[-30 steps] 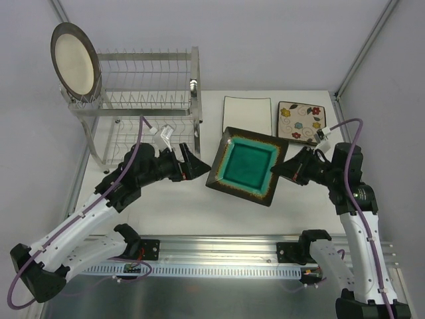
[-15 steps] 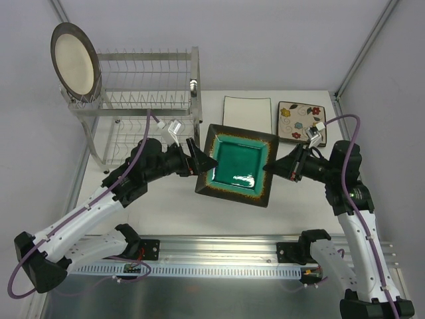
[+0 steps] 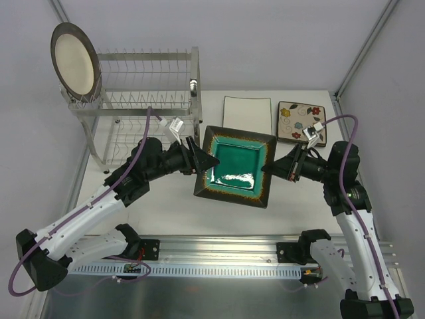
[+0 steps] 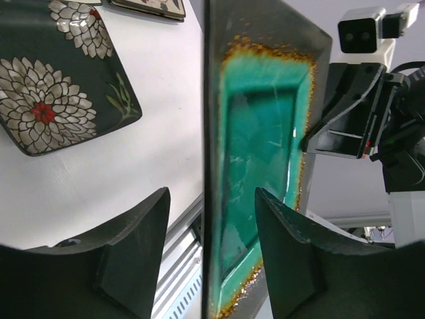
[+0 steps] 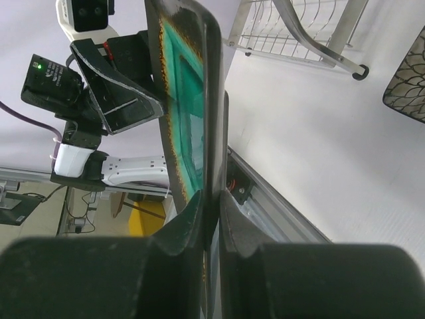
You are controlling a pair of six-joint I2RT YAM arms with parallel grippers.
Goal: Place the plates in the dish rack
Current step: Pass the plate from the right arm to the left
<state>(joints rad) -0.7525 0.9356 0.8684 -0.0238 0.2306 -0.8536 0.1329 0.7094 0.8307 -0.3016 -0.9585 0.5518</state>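
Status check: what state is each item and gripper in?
teal-centred plate: lifted off the table, tilted.
right gripper: shut on its right edge.
left gripper: open, jaws straddling its left edge.
dish rack: holds one plate.
round cream plate: upright in its top tier.
white square plate: flat on table.
flowered plate: flat on table.
black chrysanthemum plate: flat on table.

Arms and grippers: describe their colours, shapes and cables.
The left arm and right arm have white lower links, black joints and wrists, each trailed by a purple cable. A small white camera tops each wrist. The fingers are black, broad wedges.
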